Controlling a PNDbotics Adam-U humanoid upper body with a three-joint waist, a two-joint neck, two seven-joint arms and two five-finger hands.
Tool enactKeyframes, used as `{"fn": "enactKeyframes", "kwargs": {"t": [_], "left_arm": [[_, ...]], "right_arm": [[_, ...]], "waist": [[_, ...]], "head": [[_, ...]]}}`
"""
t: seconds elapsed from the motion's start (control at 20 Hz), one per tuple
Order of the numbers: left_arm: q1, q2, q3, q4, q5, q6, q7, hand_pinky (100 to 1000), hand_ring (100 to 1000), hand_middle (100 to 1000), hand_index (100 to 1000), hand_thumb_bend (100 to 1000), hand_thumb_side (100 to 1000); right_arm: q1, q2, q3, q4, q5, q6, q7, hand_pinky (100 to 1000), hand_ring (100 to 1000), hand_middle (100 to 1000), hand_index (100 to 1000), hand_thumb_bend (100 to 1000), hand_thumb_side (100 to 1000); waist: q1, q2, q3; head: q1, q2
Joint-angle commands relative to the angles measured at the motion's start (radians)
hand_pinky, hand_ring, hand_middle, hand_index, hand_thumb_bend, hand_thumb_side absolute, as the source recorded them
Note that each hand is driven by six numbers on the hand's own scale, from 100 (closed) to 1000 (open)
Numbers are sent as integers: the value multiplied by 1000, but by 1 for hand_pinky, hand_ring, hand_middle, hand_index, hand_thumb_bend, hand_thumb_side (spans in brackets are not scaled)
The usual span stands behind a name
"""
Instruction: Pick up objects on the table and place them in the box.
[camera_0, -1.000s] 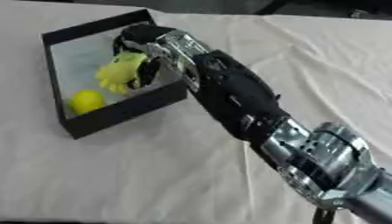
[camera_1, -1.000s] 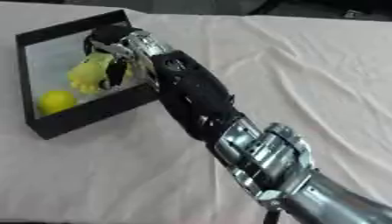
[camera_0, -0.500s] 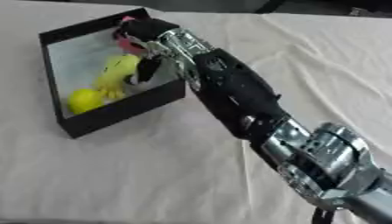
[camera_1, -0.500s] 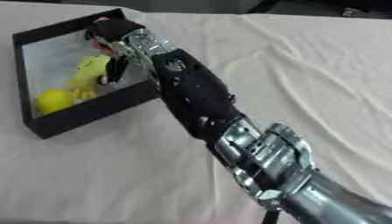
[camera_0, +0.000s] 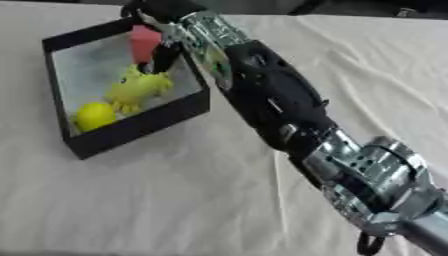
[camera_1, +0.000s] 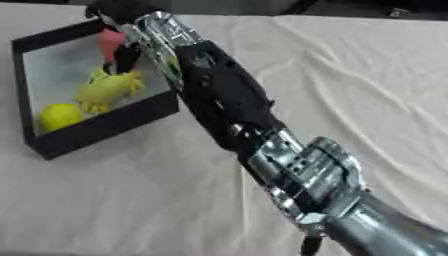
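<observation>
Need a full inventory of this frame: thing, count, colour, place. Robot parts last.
Open square box: 1, black walls with a pale grey floor, far left of the table.
Round ball: 1, yellow, inside the box at its near left corner.
Lumpy soft-looking toy: 1, yellow-green, inside the box, middle, beside the ball.
Small block-like object: 1, pink-red, over the box's far side, right by the hand; whether it is held cannot be told.
Wrinkled tablecloth: 1, off-white, covering the whole table.
Right arm: 1, black with silver joints, reaching from lower right to the box.
Right hand: 1, black, above the box's far right part.
Left hand: not in view.
</observation>
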Motion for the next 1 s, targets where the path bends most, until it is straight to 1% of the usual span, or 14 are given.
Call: {"fn": "enactKeyframes", "kwargs": {"t": [0.05,0.1,0.25,0.3,0.45,0.5,0.6,0.7,0.85,1.0], "left_arm": [[-2,21,7,-18,1,-5,6,886,747,777,789,153,878],[-2,24,8,-20,1,-5,9,886,747,778,789,152,875],[-1,32,10,-25,3,-7,16,885,747,779,789,151,870],[-2,34,10,-27,4,-8,18,885,747,779,789,149,867],[-3,42,10,-34,8,-10,29,884,747,779,790,145,859],[-3,44,10,-37,10,-12,33,883,748,780,790,145,856],[-3,46,9,-41,14,-15,42,883,748,780,790,144,852],[-2,48,8,-46,19,-19,50,883,748,780,791,144,849],[-3,48,6,-53,27,-25,62,881,748,781,792,146,845],[-3,48,2,-57,35,-29,72,879,748,782,793,146,843]], "right_arm": [[-5,-73,-15,-160,-181,44,10,926,861,792,903,148,136],[4,-96,-16,-213,-251,69,7,923,846,777,898,100,131],[45,-173,-33,-362,-449,145,-43,925,839,773,901,100,130],[67,-194,-39,-405,-507,163,-64,929,837,771,905,100,145],[154,-249,-69,-528,-675,193,-136,935,831,759,902,100,123],[186,-262,-79,-565,-721,200,-162,934,828,756,901,100,130],[251,-287,-94,-628,-795,209,-204,931,815,743,895,100,131],[308,-308,-101,-670,-846,216,-231,929,804,733,889,100,125],[389,-328,-113,-706,-905,221,-264,927,789,713,882,100,146],[460,-341,-126,-721,-959,218,-297,926,783,706,883,100,192]], "waist": [[9,-25,-4],[8,-27,-6],[8,-34,-16],[9,-36,-19],[12,-41,-27],[13,-42,-29],[17,-44,-34],[21,-45,-38],[26,-46,-43],[31,-48,-46]], "head": [[10,0],[13,0],[22,0],[25,0],[36,0],[39,0],[44,0],[48,0],[53,0],[57,0]]}}
